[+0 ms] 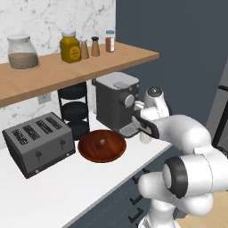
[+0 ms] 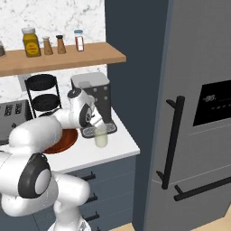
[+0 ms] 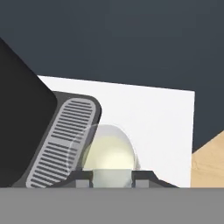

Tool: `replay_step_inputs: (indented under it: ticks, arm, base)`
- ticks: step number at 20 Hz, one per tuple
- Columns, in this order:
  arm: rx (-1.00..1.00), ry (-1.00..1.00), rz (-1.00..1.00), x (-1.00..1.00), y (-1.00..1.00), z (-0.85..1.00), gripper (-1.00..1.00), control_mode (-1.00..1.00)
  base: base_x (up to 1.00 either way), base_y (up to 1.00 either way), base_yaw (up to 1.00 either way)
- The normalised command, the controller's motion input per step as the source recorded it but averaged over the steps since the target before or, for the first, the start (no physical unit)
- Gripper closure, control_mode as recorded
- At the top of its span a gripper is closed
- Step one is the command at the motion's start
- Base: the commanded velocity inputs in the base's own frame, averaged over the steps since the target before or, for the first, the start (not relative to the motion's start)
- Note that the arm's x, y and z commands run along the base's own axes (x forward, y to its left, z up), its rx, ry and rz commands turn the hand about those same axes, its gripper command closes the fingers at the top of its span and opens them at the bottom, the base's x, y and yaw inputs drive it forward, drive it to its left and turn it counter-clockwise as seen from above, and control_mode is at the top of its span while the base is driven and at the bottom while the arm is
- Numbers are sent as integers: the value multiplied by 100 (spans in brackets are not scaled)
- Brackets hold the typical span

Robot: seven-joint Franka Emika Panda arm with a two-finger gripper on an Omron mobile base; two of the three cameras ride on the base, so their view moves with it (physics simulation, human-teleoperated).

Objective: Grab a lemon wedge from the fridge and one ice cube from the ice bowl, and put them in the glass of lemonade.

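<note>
My gripper (image 3: 112, 180) hangs directly over the glass of lemonade (image 3: 108, 151), shut on a pale grey ice cube (image 3: 112, 176) held between its tips. The glass (image 2: 101, 138) stands on the white counter in front of the coffee machine's drip tray, near the counter's right end; most of the glass (image 1: 144, 138) stays in view. The reddish-brown ice bowl (image 1: 102, 146) lies to the left with one small lump at its middle. The fridge (image 2: 194, 113) stands at the right with its doors shut. The lemon wedge is out of view.
A dark coffee machine (image 1: 116, 103) rises just behind the glass. A grey toaster (image 1: 39, 142) and a black three-tier rack (image 1: 75, 109) stand further left. A wooden shelf (image 1: 129, 55) with jars and shakers runs overhead. The counter edge (image 2: 131, 151) ends beside the fridge.
</note>
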Motion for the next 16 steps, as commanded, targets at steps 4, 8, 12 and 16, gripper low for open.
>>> replay_step_inputs:
  ticks: [4, 8, 12, 16]
  arm:
    - [-2, 0, 0, 43, -14, -26, 100, -100]
    - [-3, -1, 0, 13, -3, -15, 100, -100]
    - [-4, -4, 0, 23, 0, -13, 100, -100]
    - [-4, -4, 0, 32, 0, -21, 100, -100]
  base:
    - [0, 0, 0]
    - [0, 0, 0]
    - [0, 0, 0]
    - [0, 0, 0]
